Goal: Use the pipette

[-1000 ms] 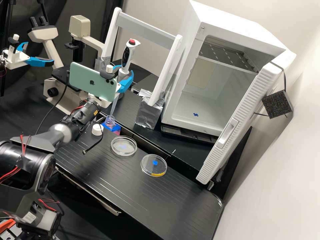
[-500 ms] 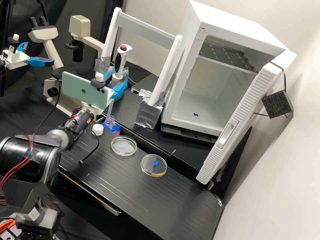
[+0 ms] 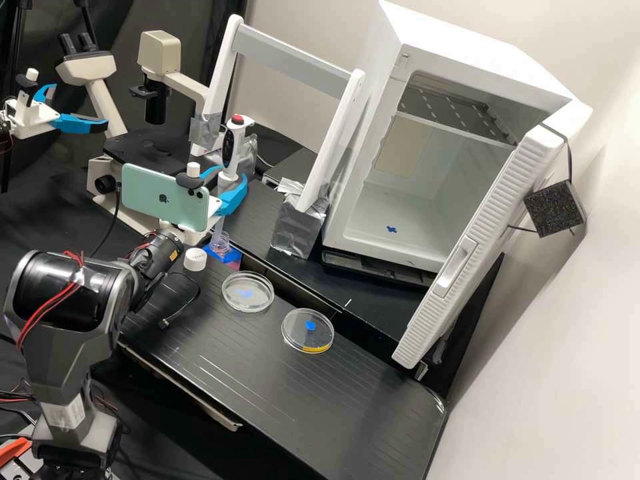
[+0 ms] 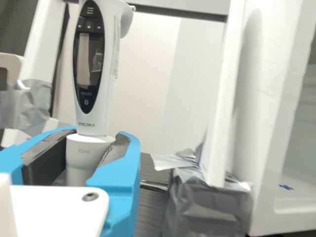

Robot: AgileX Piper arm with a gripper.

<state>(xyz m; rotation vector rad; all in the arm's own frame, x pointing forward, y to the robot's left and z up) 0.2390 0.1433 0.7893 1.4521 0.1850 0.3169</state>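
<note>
Clasping the pipette (image 3: pixel 229 157) between its blue fingers, the gripper (image 3: pixel 233 176) holds it slightly tilted in the upper left of the high view, the tip at the mouth of a clear bottle (image 3: pixel 220 245), near a white cap (image 3: pixel 195 259).

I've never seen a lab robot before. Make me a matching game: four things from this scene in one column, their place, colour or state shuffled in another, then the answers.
1. Pipette
2. Cap
3. Phone
4. Cabinet

A. Pale green
B. Big, with its door standing open
C. Held in the gripper
D. Small and white, on the bench

Pairs: 1-C, 2-D, 3-A, 4-B
</note>
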